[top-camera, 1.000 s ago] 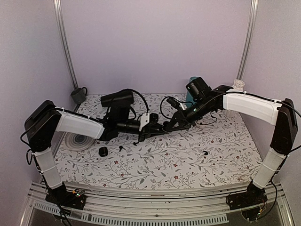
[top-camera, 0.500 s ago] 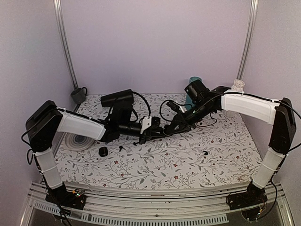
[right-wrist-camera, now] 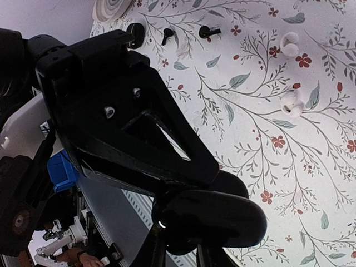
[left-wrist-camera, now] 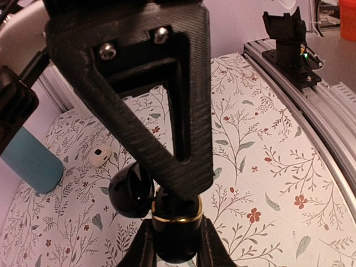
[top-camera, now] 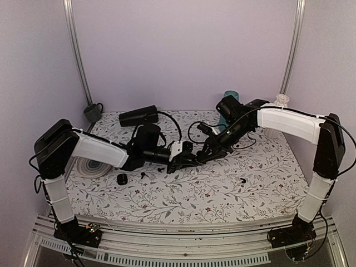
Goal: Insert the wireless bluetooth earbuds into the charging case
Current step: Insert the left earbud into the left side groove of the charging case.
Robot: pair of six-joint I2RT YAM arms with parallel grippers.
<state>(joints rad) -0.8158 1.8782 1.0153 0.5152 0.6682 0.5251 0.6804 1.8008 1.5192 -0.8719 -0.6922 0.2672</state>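
**Charging case** (left-wrist-camera: 175, 240): small, glossy black and rounded, with a thin gold-toned rim around its mouth. It is hanging above the middle of the table between the two arms. Its domed lid (left-wrist-camera: 130, 192) is standing swung open to one side.

**Left gripper** (left-wrist-camera: 174, 251): its matte black fingers are clamping the case body from both sides.

**Right gripper** (right-wrist-camera: 179, 253): its jaws are opening slightly, still at a narrow gap, with the tips meeting the case at its mouth. Whatever is between them is hidden.

**Loose earbuds:**
- A white earbud (right-wrist-camera: 289, 43), glossy and bulb-headed, is lying on the cloth near a second white earbud (right-wrist-camera: 292, 104).
- A black earbud (top-camera: 144, 176), stemmed, is lying just beside a round black cap (top-camera: 121, 178) on the left side of the table.
- Another black earbud (top-camera: 243, 181) is lying alone on the right side, well apart from the case.

**Surroundings:**
- The floral tablecloth (top-camera: 222, 194) is pale, printed with grey sprigs and small red blossoms.
- A ringed white disc (top-camera: 89, 166) is lying at the left edge.
- A teal cup (top-camera: 229, 97) is standing at the back.

**Change over the last second:** both grippers, with the case between them, are now sitting lower and closer to the near edge than before. The right arm's white forearm is reaching further left. The loose black earbuds and the cap are lying where they were.
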